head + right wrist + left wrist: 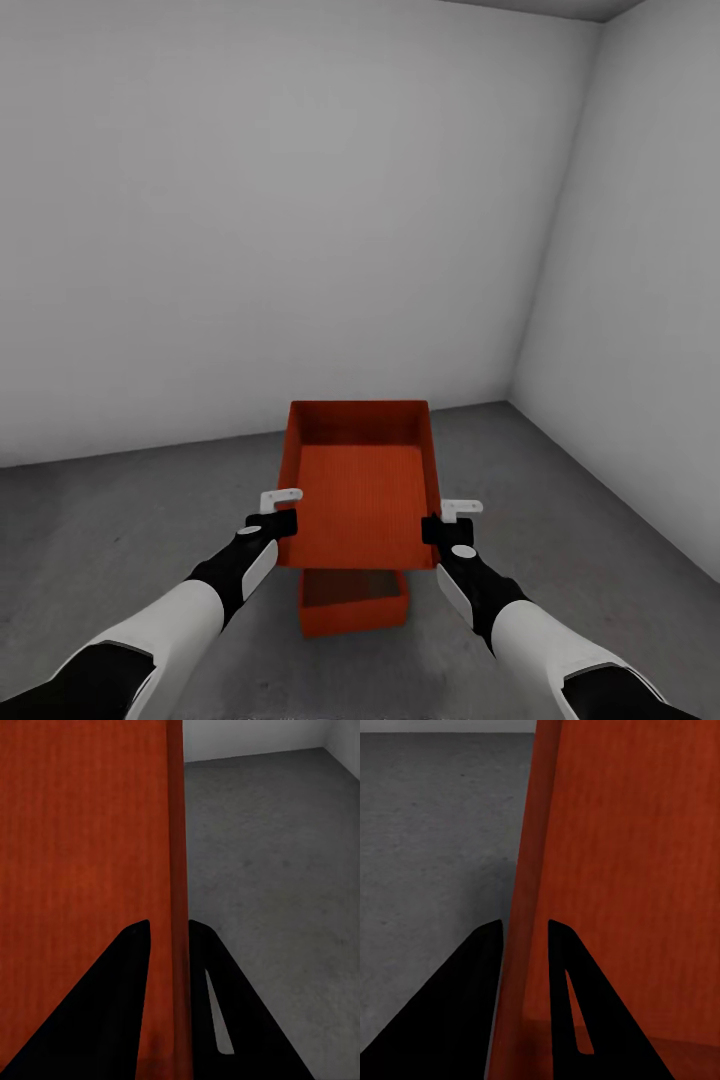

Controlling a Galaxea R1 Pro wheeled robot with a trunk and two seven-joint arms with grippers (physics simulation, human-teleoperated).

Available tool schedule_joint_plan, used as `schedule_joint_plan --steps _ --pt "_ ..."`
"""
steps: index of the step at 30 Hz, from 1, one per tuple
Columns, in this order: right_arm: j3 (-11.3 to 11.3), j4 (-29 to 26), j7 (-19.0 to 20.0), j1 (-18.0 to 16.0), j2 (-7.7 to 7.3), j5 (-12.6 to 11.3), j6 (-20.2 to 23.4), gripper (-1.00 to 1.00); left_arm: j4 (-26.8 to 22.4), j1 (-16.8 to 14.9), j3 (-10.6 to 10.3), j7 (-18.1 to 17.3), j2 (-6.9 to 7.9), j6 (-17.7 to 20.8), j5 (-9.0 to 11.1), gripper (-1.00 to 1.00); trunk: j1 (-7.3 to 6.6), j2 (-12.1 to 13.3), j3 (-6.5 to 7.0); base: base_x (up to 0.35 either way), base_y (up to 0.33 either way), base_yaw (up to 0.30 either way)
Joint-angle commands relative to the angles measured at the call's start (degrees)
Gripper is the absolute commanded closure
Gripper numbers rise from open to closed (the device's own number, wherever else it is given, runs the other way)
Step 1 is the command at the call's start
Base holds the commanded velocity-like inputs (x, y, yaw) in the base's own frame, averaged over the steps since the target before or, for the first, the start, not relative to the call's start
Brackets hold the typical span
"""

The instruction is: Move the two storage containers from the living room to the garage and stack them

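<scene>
Held aloft between both arms: upper storage container [362,485], tilted forward so its open inside faces the head camera. Left tool [283,512] clamped on the left wall [521,945], right tool [447,520] clamped on the right wall [176,945], one finger each side for a balanced two-handed carry. Directly beneath, on the garage's grey concrete floor [120,530], the second storage container [352,602]. Probably lined up for lowering, to complete the stack.
</scene>
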Motion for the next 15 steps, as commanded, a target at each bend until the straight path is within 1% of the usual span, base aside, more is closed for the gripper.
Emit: schedule_joint_plan --steps 1,15 --pt "-2.21 -0.19 -1.64 -0.11 -0.07 0.31 -0.38 1.00 1.45 0.02 -0.21 1.06 2.36 0.33 0.03 1.00 0.00 -0.05 -0.15 0.000 0.000 0.000" --pt "-2.25 -0.19 -1.64 -0.11 -0.07 0.31 -0.39 1.00 1.45 -0.01 -0.20 0.99 2.42 0.31 0.03 1.00 0.00 -0.05 -1.44 0.000 0.000 0.000"
